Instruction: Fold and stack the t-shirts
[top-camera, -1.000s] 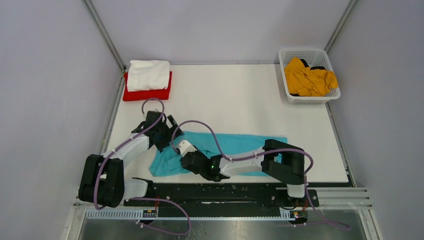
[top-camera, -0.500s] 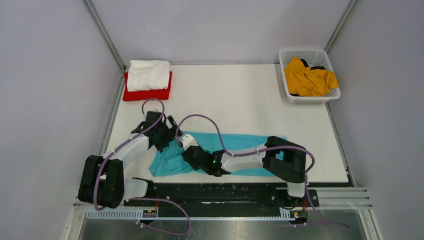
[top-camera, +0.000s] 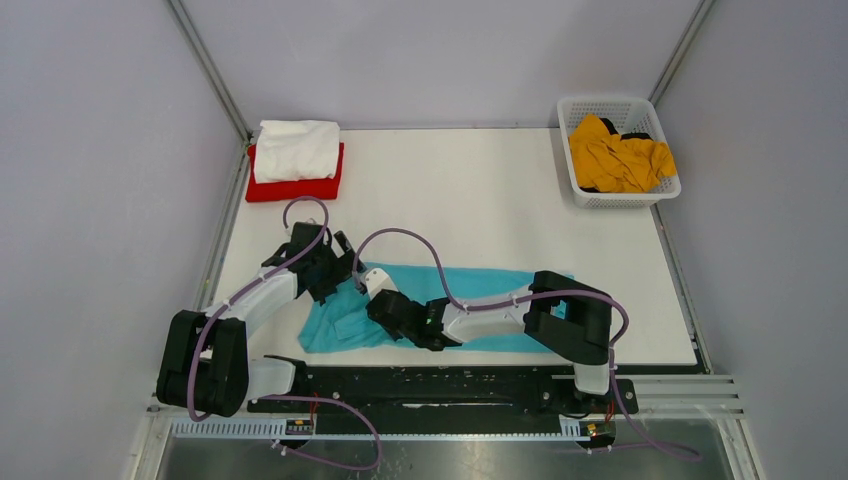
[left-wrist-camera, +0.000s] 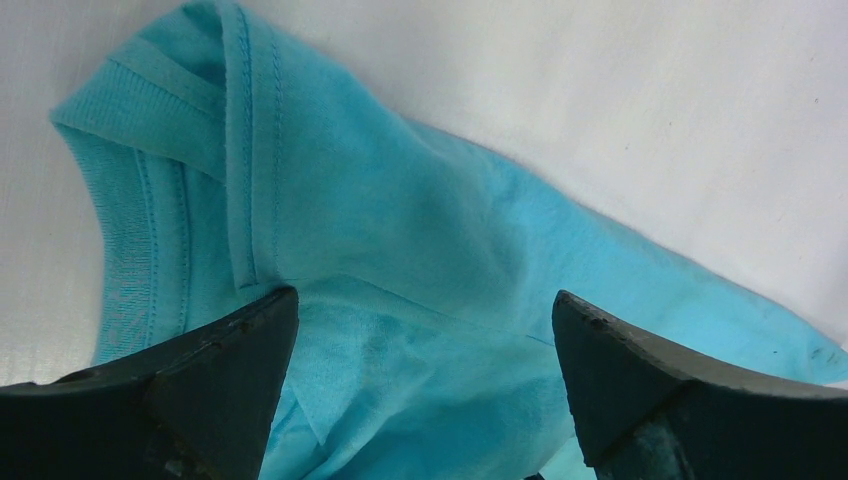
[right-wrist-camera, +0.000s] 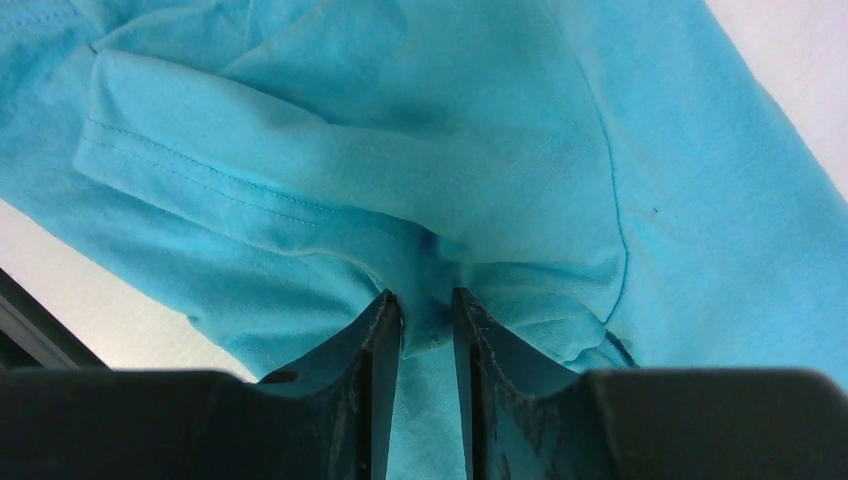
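Note:
The turquoise t-shirt (top-camera: 490, 285) lies as a long strip across the near table, its left end rumpled. My right gripper (top-camera: 372, 283) is at that left end. In the right wrist view the right gripper (right-wrist-camera: 428, 310) has narrow jaws pinching a bunched fold of the turquoise t-shirt (right-wrist-camera: 450, 120), near a sleeve hem. My left gripper (top-camera: 345, 270) is close beside it. In the left wrist view the left gripper (left-wrist-camera: 425, 320) stands wide open over the turquoise t-shirt (left-wrist-camera: 400, 200) by its ribbed collar. A folded white t-shirt (top-camera: 296, 148) rests on a folded red t-shirt (top-camera: 295, 188) at the back left.
A white lattice basket (top-camera: 625, 201) at the back right holds a crumpled mustard yellow t-shirt (top-camera: 618, 155). The white table (top-camera: 480, 200) ends at grey walls on both sides. The arms' mounting rail runs along the near edge.
The right gripper barely moved at the shirt's left end and narrowed its jaws onto a fold of cloth. The left gripper stayed open and barely moved.

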